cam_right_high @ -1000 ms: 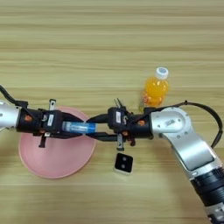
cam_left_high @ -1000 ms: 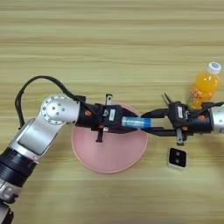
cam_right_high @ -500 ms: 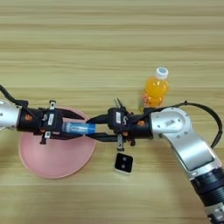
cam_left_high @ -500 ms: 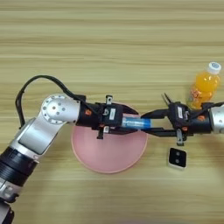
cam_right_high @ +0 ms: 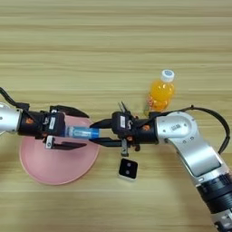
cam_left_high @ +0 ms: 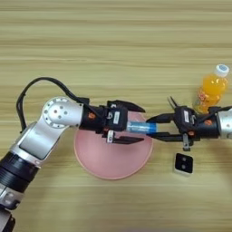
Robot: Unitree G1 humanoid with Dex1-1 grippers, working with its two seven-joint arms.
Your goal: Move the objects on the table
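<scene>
A blue-and-white tube (cam_left_high: 140,128) hangs level over the right rim of the large pink plate (cam_left_high: 106,159). From the left, my left gripper (cam_left_high: 142,124) has its fingers spread wide above and below the tube, clear of it. Coming in from the right, my right gripper (cam_left_high: 153,128) is shut on the tube's right end. A small black square block (cam_left_high: 183,164) lies on the table (cam_left_high: 113,45) just below the right gripper. Upright at the right, behind the right forearm, stands the orange-drink bottle (cam_left_high: 209,93) with its white cap.
My left arm's silver forearm (cam_left_high: 43,136) runs from the lower left corner up to the plate. The right arm (cam_right_high: 195,149) reaches in from the lower right. Bare wood stretches across the far half of the table.
My left gripper's fingers have spread much wider around the tube. The tube, the right gripper, bottle, block and plate stay where they were.
</scene>
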